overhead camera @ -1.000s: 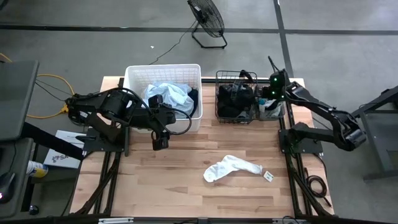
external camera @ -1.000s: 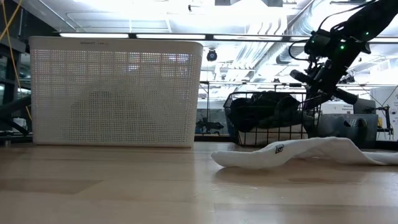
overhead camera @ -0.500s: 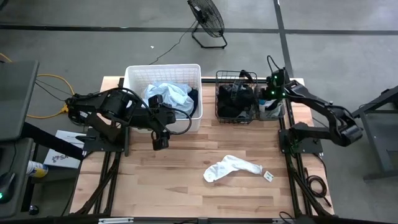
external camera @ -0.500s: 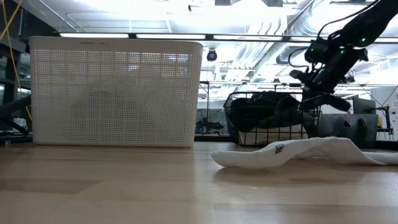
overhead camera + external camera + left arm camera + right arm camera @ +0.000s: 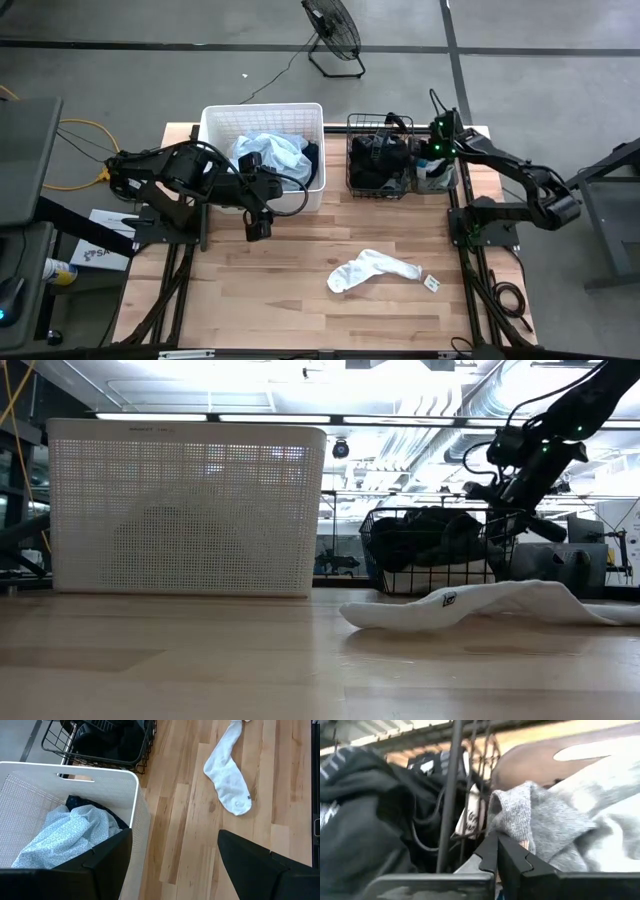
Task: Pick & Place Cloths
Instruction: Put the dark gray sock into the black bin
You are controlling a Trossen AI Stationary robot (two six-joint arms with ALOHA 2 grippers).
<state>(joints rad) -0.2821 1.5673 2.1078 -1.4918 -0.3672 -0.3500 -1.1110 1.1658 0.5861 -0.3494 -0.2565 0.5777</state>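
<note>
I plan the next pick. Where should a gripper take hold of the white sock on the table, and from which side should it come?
Probably from straight above, at the sock's middle. The white sock lies flat and slightly bent on the bare wooden table, so no edge stands up for a side approach. At mid-length the fabric is narrow enough for open fingers to straddle and pinch, well apart from the small tag.

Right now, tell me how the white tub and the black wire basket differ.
The white tub is larger and taller than the black wire basket. The white tub has finely perforated solid walls; the black wire basket is open wire that shows its load from the side. The white tub holds a light blue cloth; the black wire basket holds dark cloths. Both stand upright along the table's far edge.
</note>
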